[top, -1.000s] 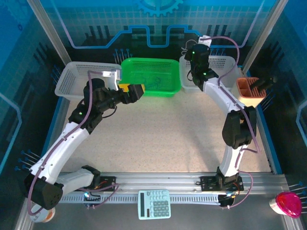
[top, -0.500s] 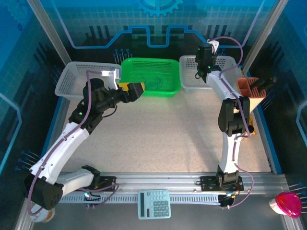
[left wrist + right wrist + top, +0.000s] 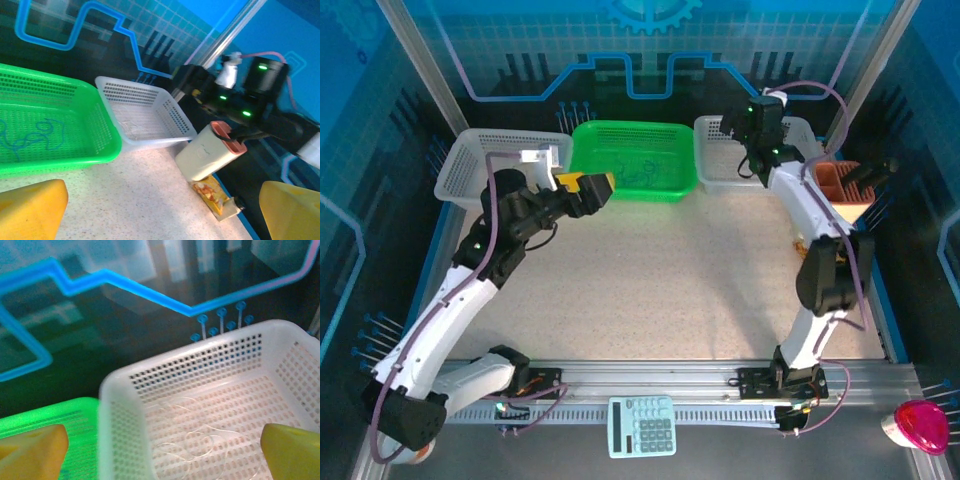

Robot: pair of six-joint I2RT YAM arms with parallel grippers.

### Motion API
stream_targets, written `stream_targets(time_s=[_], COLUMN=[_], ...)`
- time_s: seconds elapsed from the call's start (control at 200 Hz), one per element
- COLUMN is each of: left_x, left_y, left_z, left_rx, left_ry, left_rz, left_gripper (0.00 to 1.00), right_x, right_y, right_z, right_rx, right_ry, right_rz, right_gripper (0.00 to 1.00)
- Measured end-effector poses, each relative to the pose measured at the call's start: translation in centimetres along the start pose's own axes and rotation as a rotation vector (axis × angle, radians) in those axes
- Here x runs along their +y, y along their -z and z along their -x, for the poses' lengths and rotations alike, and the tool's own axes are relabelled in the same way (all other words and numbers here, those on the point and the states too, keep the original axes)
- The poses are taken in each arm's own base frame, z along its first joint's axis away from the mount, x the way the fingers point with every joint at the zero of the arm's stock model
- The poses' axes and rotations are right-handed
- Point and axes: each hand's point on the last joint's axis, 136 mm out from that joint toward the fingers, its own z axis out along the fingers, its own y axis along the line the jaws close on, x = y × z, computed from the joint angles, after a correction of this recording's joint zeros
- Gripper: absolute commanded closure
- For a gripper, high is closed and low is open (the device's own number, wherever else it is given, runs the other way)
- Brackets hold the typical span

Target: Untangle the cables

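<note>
Left gripper (image 3: 592, 185): its 2 yellow fingers stand wide apart with nothing between them. It hovers just near of the green basket's near left corner.
Right gripper (image 3: 160, 452): fingers spread to both edges of its wrist view, holding nothing. It hangs over the right white basket.
Blue cable (image 3: 638, 172): a thin curly cord lying loose on the floor of the green basket (image 3: 630, 127), well apart from both grippers.
Pale cable (image 3: 195, 440): faint whitish loops on the floor of the right white basket (image 3: 200, 347), below the right gripper. I can't tell how many strands.
Baskets: 3 in a row along the far edge of the table (image 3: 670, 270), the green one in the middle and the left white basket (image 3: 470, 170) at far left.
Holder (image 3: 840, 190): beige with an orange top, just right of the right white basket.
Calculator (image 3: 642, 425): pale, at the near edge between the 2 arm bases.
</note>
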Motion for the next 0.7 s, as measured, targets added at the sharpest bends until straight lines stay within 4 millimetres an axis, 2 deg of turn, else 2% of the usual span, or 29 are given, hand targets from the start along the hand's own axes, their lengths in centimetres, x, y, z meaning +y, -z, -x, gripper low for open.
stream_targets(time_s=[0.06, 0.125, 0.225, 0.305, 0.37, 0.445, 0.58, 0.7], left_x=[0.6, 1.6, 3.2, 4.7, 5.9, 7.4, 11.1, 15.2], left_y=[0.5, 1.2, 2.6, 3.7, 4.5, 5.2, 6.2, 7.2], left_z=[0.1, 0.0, 0.0, 0.0, -0.1, -0.4, -2.1, -4.6], left_rx=[-0.019, -0.044, -0.094, -0.133, -0.156, -0.174, -0.192, -0.197], left_ry=[-0.018, -0.043, -0.087, -0.128, -0.156, -0.182, -0.227, -0.267], left_rz=[0.037, 0.086, 0.169, 0.242, 0.299, 0.361, 0.489, 0.615], left_gripper=[0.01, 0.01, 0.01, 0.01, 0.01, 0.01, 0.01, 0.01], right_x=[1.1, 2.4, 4.1, 4.6, 4.1, 2.8, 0.8, -0.7], right_y=[2.5, 4.8, 7.4, 9.1, 10.3, 11.3, 13.1, 13.4], right_z=[-0.1, -1.0, -3.8, -6.8, -9.3, -11.0, -12.3, -13.0], right_rx=[-0.012, -0.008, 0.022, 0.058, 0.092, 0.107, 0.084, 0.073], right_ry=[0.0, 0.008, 0.037, 0.075, 0.106, 0.136, 0.218, 0.3], right_rz=[0.059, 0.125, 0.205, 0.243, 0.253, 0.245, 0.235, 0.194], right_gripper=[0.0, 0.0, 0.0, 0.0, 0.0, 0.0, 0.0, 0.0])
